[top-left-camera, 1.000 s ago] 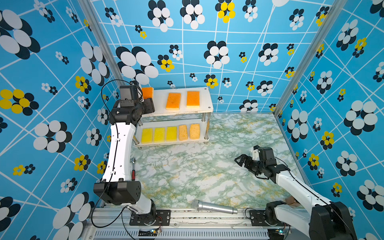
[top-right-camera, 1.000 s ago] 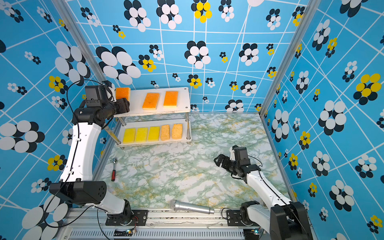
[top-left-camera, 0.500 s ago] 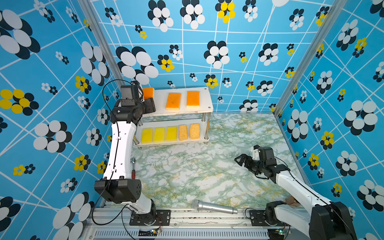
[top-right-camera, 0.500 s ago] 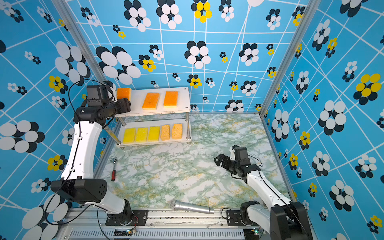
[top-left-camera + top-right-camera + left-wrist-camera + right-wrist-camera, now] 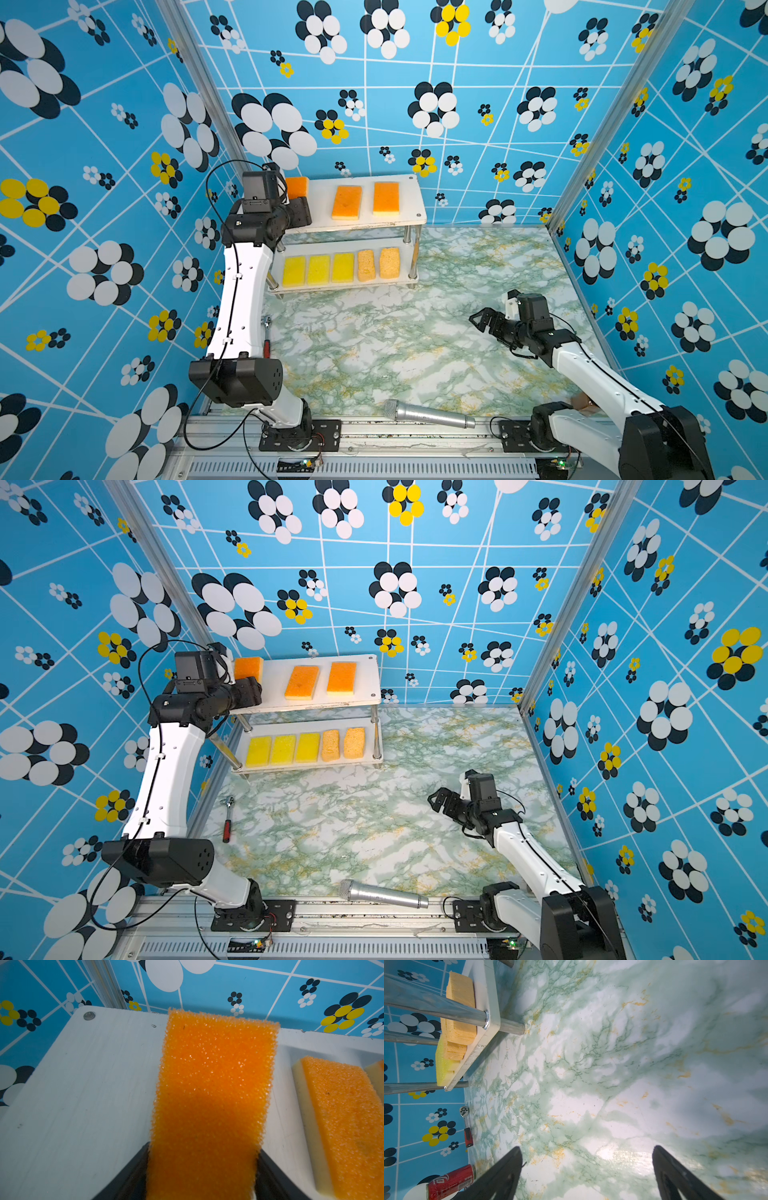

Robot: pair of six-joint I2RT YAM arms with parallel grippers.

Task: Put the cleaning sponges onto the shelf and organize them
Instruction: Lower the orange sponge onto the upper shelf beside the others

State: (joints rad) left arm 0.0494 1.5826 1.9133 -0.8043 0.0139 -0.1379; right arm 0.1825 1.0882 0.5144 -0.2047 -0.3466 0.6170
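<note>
— Where is the last orange sponge (image 5: 214, 1084)?
— At the left end of the shelf (image 5: 320, 203), on the top board, between the left pincer (image 5: 202, 1148) fingers (image 5: 131, 1180). In both top views the wrist hides part of it.
— Pinched or loose?
— Cannot tell; the sponge covers the fingers' inner faces.
— And the right pincer (image 5: 586, 1148)?
— Spread wide, empty, over the bench (image 5: 415, 332).
— The rest?
— The other orange sponges (image 5: 347, 202) are on the top board, with the yellow sponges (image 5: 318, 269) and tan sponges (image 5: 378, 264) below. A red can (image 5: 450, 1181) is partly behind a finger.
</note>
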